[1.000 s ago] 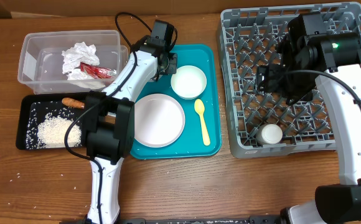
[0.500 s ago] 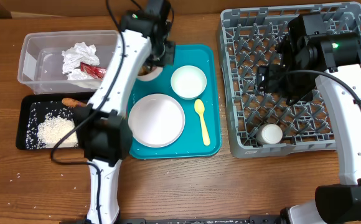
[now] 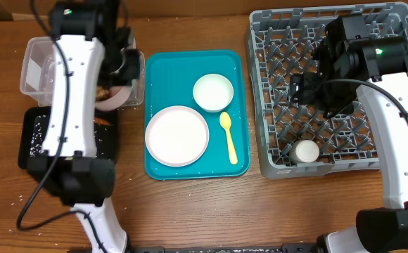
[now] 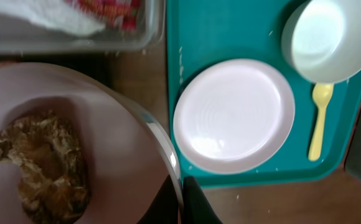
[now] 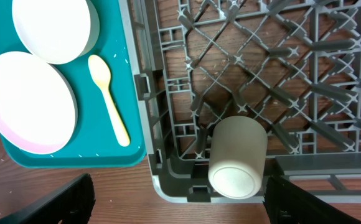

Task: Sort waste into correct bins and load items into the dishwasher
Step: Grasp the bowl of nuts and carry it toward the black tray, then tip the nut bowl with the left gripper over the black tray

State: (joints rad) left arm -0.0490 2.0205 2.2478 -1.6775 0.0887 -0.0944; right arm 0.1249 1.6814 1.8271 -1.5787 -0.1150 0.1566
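swung left off tray [image 4: 230,25]: bowl [image 4: 115,134] with brown lump [image 4: 40,162] | left end effector [image 4: 182,198] clamped on rim | light, rigid, slick; loose lump inside

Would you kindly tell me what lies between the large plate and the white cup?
In the overhead view, the yellow spoon lies between the plate and the cup, followed by the teal tray's rim and the grey rack's wall.
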